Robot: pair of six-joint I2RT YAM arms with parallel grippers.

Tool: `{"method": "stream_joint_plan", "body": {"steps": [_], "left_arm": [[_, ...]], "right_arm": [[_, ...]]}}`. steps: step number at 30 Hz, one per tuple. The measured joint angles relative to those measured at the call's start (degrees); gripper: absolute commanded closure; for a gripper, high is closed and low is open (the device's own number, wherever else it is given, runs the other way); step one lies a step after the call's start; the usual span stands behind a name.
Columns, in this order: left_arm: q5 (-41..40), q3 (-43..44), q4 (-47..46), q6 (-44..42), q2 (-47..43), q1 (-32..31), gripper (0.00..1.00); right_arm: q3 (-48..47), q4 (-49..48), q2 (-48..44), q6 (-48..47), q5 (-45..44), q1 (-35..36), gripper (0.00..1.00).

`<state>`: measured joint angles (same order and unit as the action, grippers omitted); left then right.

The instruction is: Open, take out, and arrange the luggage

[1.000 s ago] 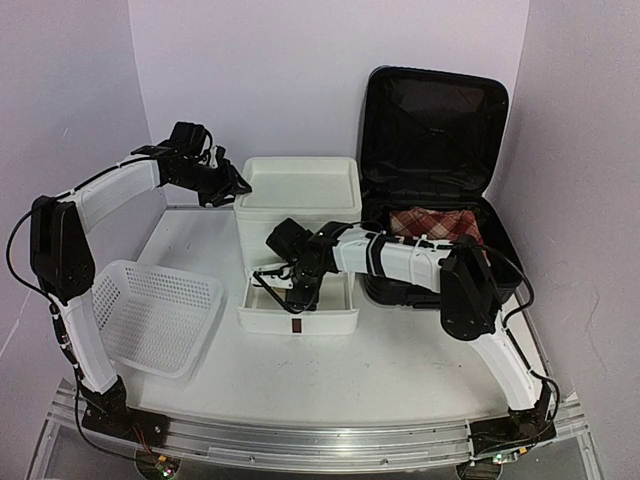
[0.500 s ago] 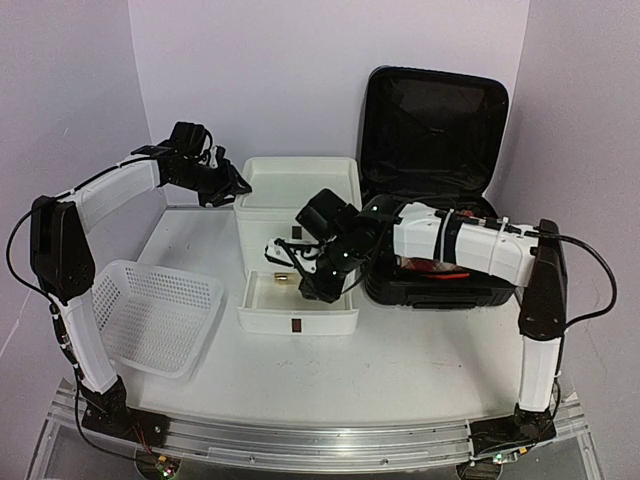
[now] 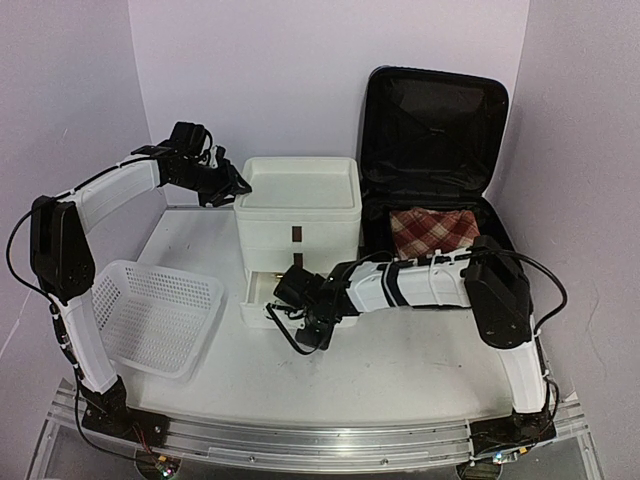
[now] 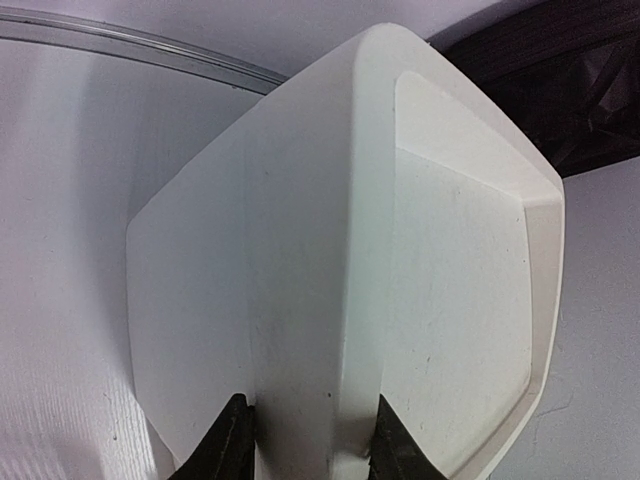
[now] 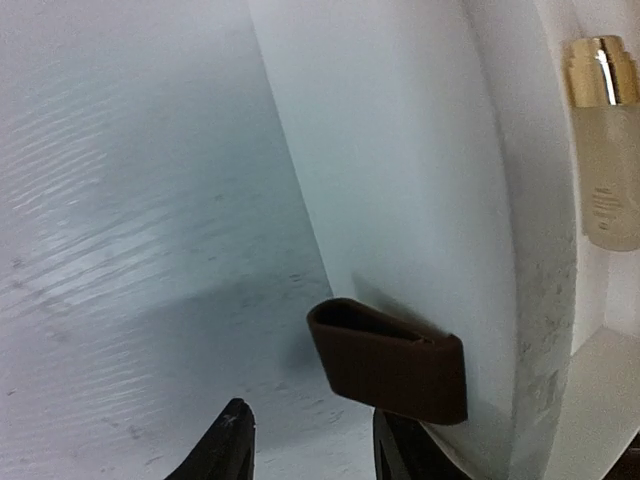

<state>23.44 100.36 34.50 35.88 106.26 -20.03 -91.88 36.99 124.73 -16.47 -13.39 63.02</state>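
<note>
The luggage [image 3: 435, 130] is sitting at the back right of the bench [image 3: 400, 365], already unzipped, with its lid standing upright against the wall, so the opening step looks done. A red-and-white checked cloth [image 3: 432, 230] is lying in its lower half, which suggests the emptying is only partly through. In the middle, the white three-drawer box [image 3: 298, 205] is standing with its bottom drawer [image 3: 262, 292] pulled part way out. The right wrist view is showing a small pale bottle with a gold cap [image 5: 605, 150] lying inside it, so at least one item seems to be stowed. The right tool [image 3: 308, 332] is hovering low in front of that drawer, its jaws apart and gripping nothing, with the brown pull tab [image 5: 390, 368] just beyond one finger. My guess is the drawer is about to be dealt with. The left tool [image 3: 235, 185] is reaching across to the box's left edge and is clamping on it, apparently steadying it. The white perforated basket [image 3: 150, 315] is sitting at the left with nothing showing in it. The cloth is waiting to be lifted out and placed.
</note>
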Motion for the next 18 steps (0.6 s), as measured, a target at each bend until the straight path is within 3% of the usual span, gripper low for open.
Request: {"method": "stream_joint_plan", "body": {"steps": [9, 18], "left_arm": [[0.00, 0.00, 0.00, 0.02, 0.00, 0.00, 0.71], [-0.44, 0.00, -0.11, 0.90, 0.00, -0.04, 0.71]], "right_arm": [[0.79, -18.58, 3.69, -2.45, -14.82, -1.27, 0.48], [-1.49, -30.21, 9.35, -5.16, -19.34, -4.24, 0.23]]}}
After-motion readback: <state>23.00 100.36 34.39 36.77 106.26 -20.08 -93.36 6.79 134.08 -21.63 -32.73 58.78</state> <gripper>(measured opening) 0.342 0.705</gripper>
